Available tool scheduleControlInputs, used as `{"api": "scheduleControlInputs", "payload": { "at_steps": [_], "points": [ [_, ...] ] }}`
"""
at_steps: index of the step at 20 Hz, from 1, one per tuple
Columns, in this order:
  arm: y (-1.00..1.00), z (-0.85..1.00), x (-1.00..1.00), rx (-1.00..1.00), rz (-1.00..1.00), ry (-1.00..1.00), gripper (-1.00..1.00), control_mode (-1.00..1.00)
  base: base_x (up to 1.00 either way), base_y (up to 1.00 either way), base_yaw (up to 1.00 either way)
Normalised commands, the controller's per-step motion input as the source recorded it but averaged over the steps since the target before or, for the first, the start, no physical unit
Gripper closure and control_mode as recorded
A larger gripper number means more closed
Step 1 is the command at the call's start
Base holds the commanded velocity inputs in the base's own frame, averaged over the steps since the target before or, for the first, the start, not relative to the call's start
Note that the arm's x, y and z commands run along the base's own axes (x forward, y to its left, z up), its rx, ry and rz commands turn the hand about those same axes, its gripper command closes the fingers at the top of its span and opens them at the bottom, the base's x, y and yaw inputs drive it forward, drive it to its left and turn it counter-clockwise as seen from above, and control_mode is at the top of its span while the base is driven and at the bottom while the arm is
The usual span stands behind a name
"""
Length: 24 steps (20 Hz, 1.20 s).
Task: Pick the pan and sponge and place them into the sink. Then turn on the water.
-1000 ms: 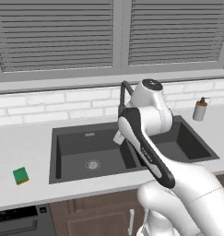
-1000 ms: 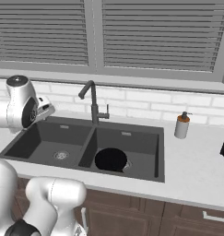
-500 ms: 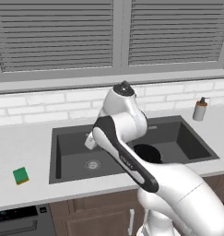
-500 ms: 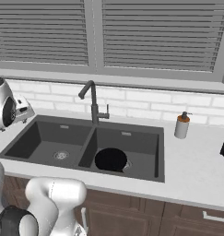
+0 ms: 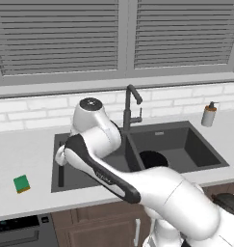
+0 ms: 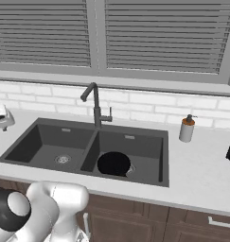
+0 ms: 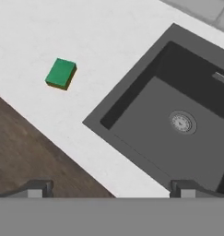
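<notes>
I've got the pan (image 6: pixel 113 163) sitting flat in the right-hand basin of the sink (image 6: pixel 50 127), lower centre of the right base view, so that part looks done. Next thing for me is the sponge (image 7: pixel 61 73): upper left of the hand view, lying flat on the white desk (image 7: pixel 104 41), well apart from the sink's left rim. In the left base view it's at lower left (image 5: pixel 21 183), green top up, orange layer showing along the near edge.

Gripper (image 7: pixel 111 188) is empty, jaws spread as wide as they go, tips at the bottom of the hand view, over the desk edge and the basin's near corner, not yet over the sponge.

Handling, my guess: sponge is light, soft, will squash under the jaws, not fragile, not slippery when dry. No need for much squeeze. I'd come straight down & pinch across the short side, jaws on the two long edges, mid-block, low enough to catch the stiffer orange layer too. It sits skewed to the frame, so wrist prob needs a turn to line up. Too shallow a pinch on the soft top may let it tip out.

Faucet (image 6: pixel 93 104) shows no stream; water is still to come.
</notes>
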Motion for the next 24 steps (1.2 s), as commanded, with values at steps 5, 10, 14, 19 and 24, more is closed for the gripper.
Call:
{"api": "scheduleControlInputs", "payload": {
  "at_steps": [5,10,14,19,24],
  "points": [
    [0.87,0.00,0.00,0.00,-0.01,0.15,-1.00,-1.00,0.00,0.00,0.00],
    [0.83,-0.13,0.00,0.00,-0.02,0.18,-1.00,-1.00,0.00,0.00,0.00],
    [0.67,-0.30,0.00,-0.04,-0.05,0.17,-1.00,-1.00,0.00,0.00,0.00],
    [0.62,-0.34,0.18,-0.14,-0.07,0.06,-1.00,-1.00,0.00,0.00,0.00],
    [0.41,-0.41,0.37,-0.18,-0.09,0.03,-1.00,-1.00,0.00,0.00,0.00]
  ]
}}
